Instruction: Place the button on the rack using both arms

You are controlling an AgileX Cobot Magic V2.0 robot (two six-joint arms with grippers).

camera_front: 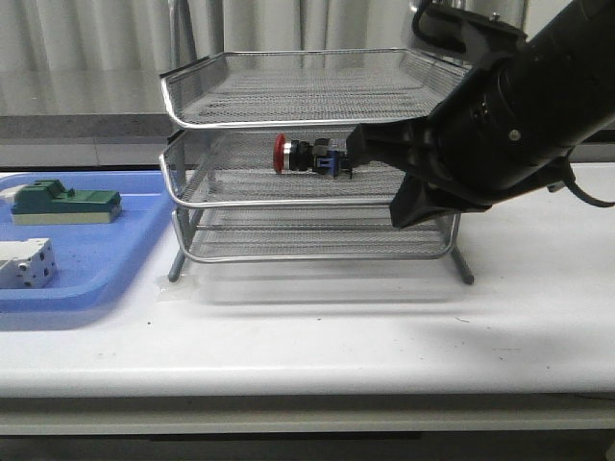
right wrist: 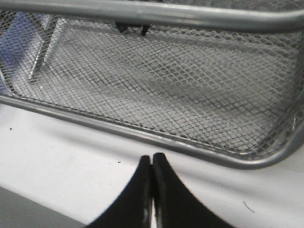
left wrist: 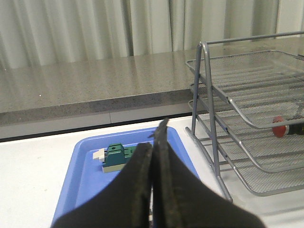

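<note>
The button [camera_front: 306, 156], with its red cap, black body and blue rear block, lies on its side on the middle tier of the silver wire-mesh rack [camera_front: 250, 125]. My right gripper [camera_front: 354, 150] reaches in from the right, and in the front view its tip is below and to the right of the button's blue end. In the right wrist view that gripper [right wrist: 152, 157] is shut on nothing, over the white table short of a tray rim [right wrist: 142, 133]. My left gripper [left wrist: 153, 145] is shut and empty above the blue tray [left wrist: 85, 161]. From there the button's red cap [left wrist: 279, 127] shows in the rack [left wrist: 213, 95]. The left arm is outside the front view.
A flat blue tray [camera_front: 106, 279] lies left of the rack with a green block-shaped part [camera_front: 62, 202] and a white boxy part [camera_front: 24, 264] on it. The green part [left wrist: 116, 156] also shows beyond the left fingers. White table [camera_front: 384, 327] stretches in front of the rack.
</note>
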